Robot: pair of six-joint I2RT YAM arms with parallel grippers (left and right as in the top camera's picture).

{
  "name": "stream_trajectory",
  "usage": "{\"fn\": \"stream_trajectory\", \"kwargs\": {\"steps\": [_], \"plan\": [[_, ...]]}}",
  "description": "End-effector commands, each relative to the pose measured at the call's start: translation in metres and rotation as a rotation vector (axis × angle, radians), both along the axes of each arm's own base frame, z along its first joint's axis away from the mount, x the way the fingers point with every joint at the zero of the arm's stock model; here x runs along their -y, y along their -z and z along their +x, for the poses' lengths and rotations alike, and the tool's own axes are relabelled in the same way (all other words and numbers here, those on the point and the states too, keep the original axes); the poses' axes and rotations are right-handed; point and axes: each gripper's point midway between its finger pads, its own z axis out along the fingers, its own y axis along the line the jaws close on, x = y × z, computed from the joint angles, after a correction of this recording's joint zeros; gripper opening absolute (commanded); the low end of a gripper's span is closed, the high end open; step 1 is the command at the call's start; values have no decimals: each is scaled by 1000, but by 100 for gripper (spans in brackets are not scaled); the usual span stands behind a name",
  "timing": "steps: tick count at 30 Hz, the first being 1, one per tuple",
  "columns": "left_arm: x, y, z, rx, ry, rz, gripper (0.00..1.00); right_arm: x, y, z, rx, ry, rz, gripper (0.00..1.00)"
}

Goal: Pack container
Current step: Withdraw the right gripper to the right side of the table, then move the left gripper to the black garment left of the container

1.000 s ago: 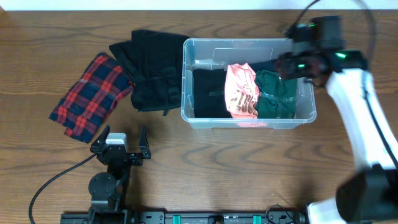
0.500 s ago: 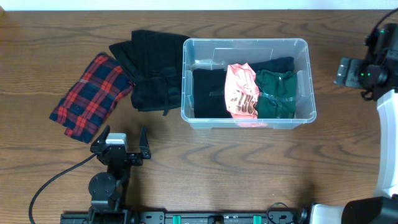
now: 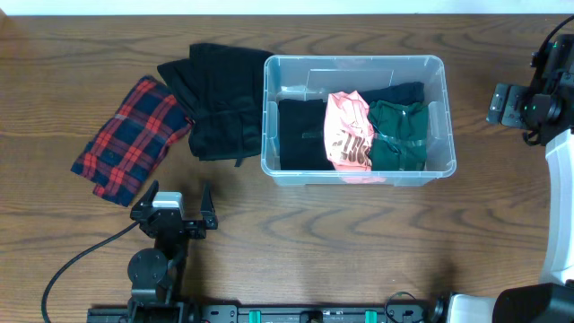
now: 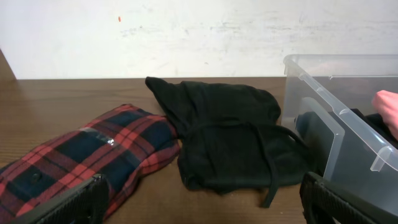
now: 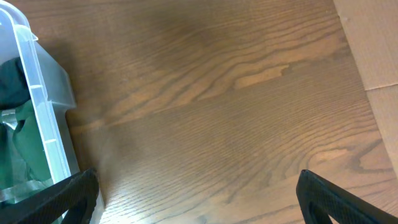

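**Overhead.** The right gripper (image 3: 502,103) was low over the far right corner of the container (image 3: 359,60) a second ago. It has since pulled back to the right edge of the desk (image 3: 359,242) and is now well apart from the bin, released and carrying nothing. I take it the latest piece has been dropped in and the bin is free for the next one. The container sits right of the desk's middle, towards the far edge.

- **In the container:** one black garment (image 3: 300,135) at the left, one pink garment (image 3: 348,132) in the middle and one green garment (image 3: 399,135) at the right. A dark strip behind the green one may be a fourth piece or part of the black; I cannot tell.
- **Outside it:** one black pile (image 3: 220,99) touching the bin's left wall, and one plaid garment (image 3: 132,137) beside that, towards the left edge. That leaves two lots to pack.
- **Left arm:** the left gripper (image 3: 179,190) rests by the near edge, spread and empty.

**Left wrist.** The left fingers (image 4: 84,202) stand wide at the bottom corners with nothing between them. Ahead lie the plaid garment, the black pile with a cord trailing off it, and the container's far left corner, one of each. A bit of pink shows over the container's rim.

**Right wrist.** The right arm's fingers (image 5: 348,196) are also spread, over bare wood. One corner of the container shows at the left with green cloth inside. No garment lies on this side of the desk.
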Motion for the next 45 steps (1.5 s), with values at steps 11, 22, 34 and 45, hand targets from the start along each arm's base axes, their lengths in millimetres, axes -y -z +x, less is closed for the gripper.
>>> {"fn": "stream_trajectory", "kwargs": {"steps": [11,22,34,45], "plan": [[1,17,0,-42,5,-7,98,3,-1,-1,0,19,-7,99],[11,-29,-3,18,52,-103,98,3,-1,-1,0,19,-7,99],[15,-89,49,-431,35,-98,98,3,-1,-1,0,19,-7,99],[35,-118,137,-800,51,-67,98,3,-1,-1,0,19,-7,99]]}}
